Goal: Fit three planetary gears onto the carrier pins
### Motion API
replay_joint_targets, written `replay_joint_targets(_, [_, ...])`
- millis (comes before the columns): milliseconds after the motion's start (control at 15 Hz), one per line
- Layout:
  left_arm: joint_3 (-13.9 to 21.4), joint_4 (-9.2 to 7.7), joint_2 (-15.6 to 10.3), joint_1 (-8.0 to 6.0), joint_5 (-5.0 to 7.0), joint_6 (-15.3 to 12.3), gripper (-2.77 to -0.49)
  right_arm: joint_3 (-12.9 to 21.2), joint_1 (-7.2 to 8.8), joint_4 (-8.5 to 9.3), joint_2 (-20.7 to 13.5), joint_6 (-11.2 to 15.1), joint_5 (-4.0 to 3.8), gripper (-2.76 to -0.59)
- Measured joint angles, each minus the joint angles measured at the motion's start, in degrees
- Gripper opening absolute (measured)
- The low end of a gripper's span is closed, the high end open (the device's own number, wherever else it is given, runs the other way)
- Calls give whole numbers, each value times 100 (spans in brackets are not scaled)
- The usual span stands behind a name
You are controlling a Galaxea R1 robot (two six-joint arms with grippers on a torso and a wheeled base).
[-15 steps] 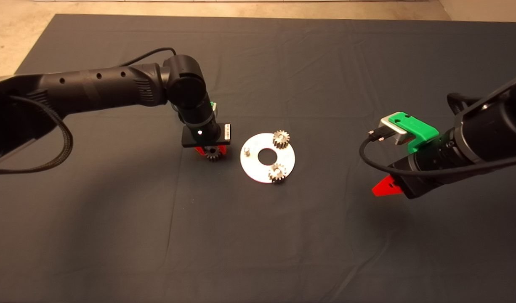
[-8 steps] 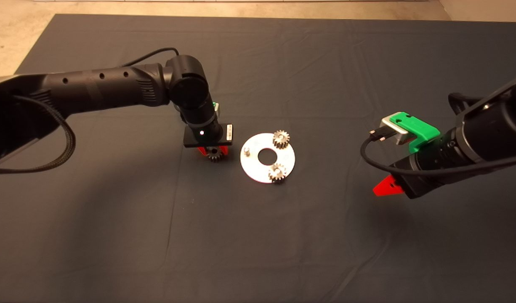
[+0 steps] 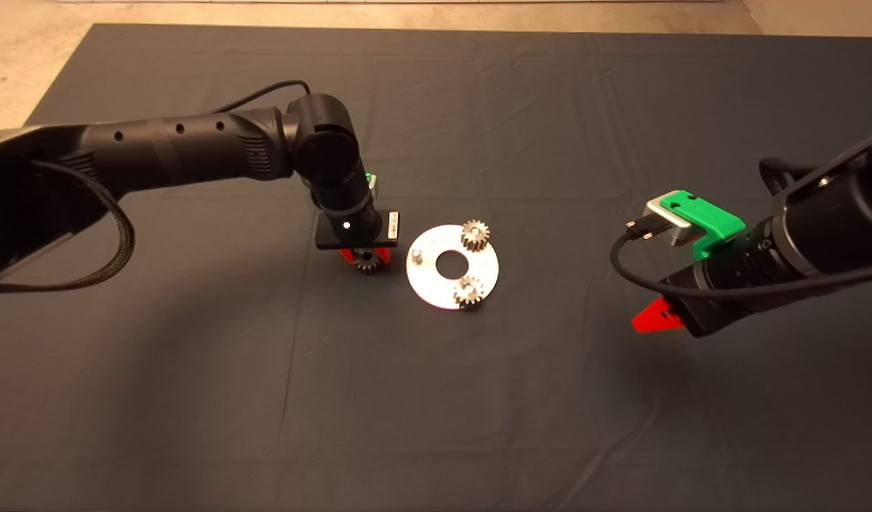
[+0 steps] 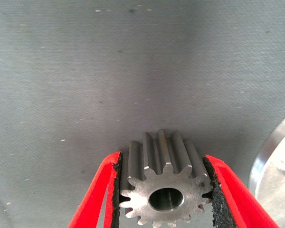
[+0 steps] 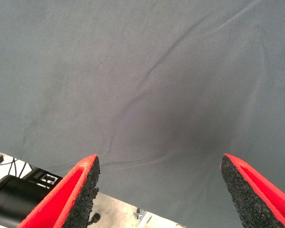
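A flat silver disc (image 3: 425,284) with a large centre hole lies mid-mat. Two planetary gears sit on its carrier pins: one at the far side (image 3: 474,235), one at the near side (image 3: 469,291). The third carrier pin (image 3: 417,254) stands bare at the disc's left. My left gripper (image 3: 365,260) hovers just left of the disc, shut on the third planetary gear (image 4: 164,192), whose bore faces the wrist camera; the disc's rim (image 4: 271,151) shows beside it. My right gripper (image 5: 160,187) hangs open over bare mat well to the right, its red fingertip (image 3: 649,317) showing in the head view.
The dark mat (image 3: 436,412) covers the table, with wrinkles across it. Pale floor (image 3: 23,64) shows beyond the far left corner. Past the mat's edge in the right wrist view a black robot part (image 5: 23,197) and floor show.
My left arm has carried the held gear a short way right, toward the disc's bare pin. The right arm has barely moved.
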Motion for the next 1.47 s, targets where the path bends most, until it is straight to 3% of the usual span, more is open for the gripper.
replay_joint_targets(133, [0, -2, 2, -64, 116, 0, -228, 0, 0, 0, 0, 0, -2, -147])
replay_joint_targets(400, [0, -2, 132, -413, 218, 2, -228, 0, 0, 2, 0, 0, 1, -147])
replay_joint_targets(1467, [0, -195, 689, -429, 218, -11, -230, 2, 0, 2, -16, 2, 0, -147])
